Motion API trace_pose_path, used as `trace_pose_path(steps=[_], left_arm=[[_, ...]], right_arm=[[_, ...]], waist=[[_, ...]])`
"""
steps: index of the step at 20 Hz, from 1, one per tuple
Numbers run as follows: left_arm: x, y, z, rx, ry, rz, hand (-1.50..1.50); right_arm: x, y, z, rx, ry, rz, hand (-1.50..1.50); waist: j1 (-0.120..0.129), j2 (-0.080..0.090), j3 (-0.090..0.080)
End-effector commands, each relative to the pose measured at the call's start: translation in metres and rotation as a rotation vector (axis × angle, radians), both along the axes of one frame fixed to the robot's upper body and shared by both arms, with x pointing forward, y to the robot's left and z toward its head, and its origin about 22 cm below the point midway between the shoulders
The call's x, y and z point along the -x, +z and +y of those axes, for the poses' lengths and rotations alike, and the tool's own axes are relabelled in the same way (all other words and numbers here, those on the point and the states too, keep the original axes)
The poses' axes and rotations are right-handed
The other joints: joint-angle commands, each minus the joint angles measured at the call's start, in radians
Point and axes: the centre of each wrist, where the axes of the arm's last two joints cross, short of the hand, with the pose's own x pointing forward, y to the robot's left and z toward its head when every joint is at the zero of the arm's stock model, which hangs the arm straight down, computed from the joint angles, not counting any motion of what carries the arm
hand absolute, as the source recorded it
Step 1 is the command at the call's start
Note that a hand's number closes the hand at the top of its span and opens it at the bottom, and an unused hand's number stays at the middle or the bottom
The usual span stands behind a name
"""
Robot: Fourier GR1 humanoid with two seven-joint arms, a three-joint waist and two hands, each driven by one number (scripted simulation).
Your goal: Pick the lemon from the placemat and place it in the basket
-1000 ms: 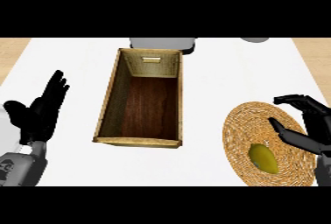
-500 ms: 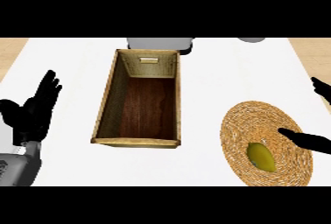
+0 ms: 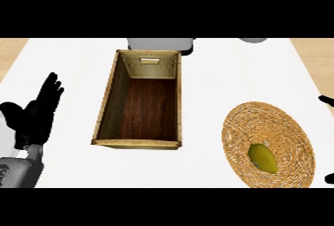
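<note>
Lemon (image 3: pixel 262 157) sits ungrasped on the placemat (image 3: pixel 269 119); right robot hand (image 3: pixel 326 100) barely visible, state unclear; left robot hand (image 3: pixel 38 115) rests released; grasp comes next.

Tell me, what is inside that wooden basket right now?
Nothing shows inside the basket: only its dark wooden floor and woven walls. The lemon lies on the round placemat beside it. The near wall hides a strip of floor.

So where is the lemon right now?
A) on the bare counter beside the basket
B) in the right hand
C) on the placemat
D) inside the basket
C: the lemon lies on the round woven placemat, right of the basket, whose wooden floor is bare; no hand touches it.
</note>
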Motion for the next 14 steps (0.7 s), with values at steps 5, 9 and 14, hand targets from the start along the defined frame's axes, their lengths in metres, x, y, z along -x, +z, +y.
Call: trace_pose_path(steps=[5, 9, 14], left_arm=[[0.013, 0.008, -0.01, -0.005, -0.021, -0.019, 0.0], [-0.007, 0.011, -0.007, 0.009, -0.029, -0.022, 0.0], [-0.008, 0.032, -0.024, 0.006, -0.022, -0.024, 0.0]], right_arm=[[0.014, 0.012, 0.001, -0.029, 0.02, 0.14, -1.5], [0.018, 0.001, 0.008, -0.091, -0.01, 0.073, -1.5], [0.016, -0.038, 0.02, -0.139, -0.019, 0.047, -1.5]], waist=[[0.018, 0.005, 0.004], [0.014, 0.006, 0.004], [0.022, 0.006, 0.006]])
